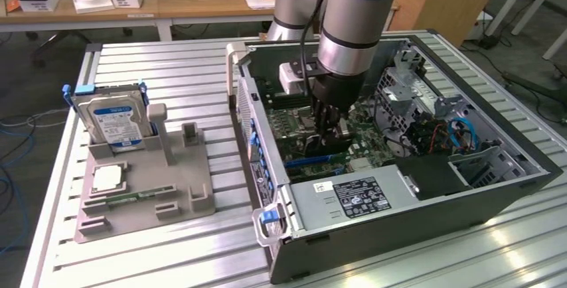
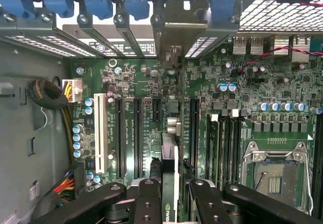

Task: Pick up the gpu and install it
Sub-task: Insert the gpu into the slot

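Note:
The gpu [image 2: 170, 148] is held edge-on between my fingers [image 2: 149, 199], a thin dark card standing over the motherboard [image 2: 136, 82] among the long black expansion slots. Its silver end bracket [image 2: 174, 30] reaches the row of rear slot covers with blue latches. My gripper [image 2: 171, 196] is shut on the card's upper edge. In the exterior view the gripper [image 1: 328, 129] is deep inside the open computer case [image 1: 496, 188], with the dark card [image 1: 321, 147] just below it. Whether the card's edge sits in a slot is hidden.
A grey parts holder [image 1: 177, 195] on the exterior view's left carries a blue-labelled hard drive [image 1: 115, 123], a processor [image 1: 106, 178] and a memory stick [image 1: 133, 198]. Inside the case are the power supply [image 1: 354, 195], a drive cage [image 1: 487, 162], the processor socket [image 2: 275, 176] and a cable bundle [image 2: 50, 95].

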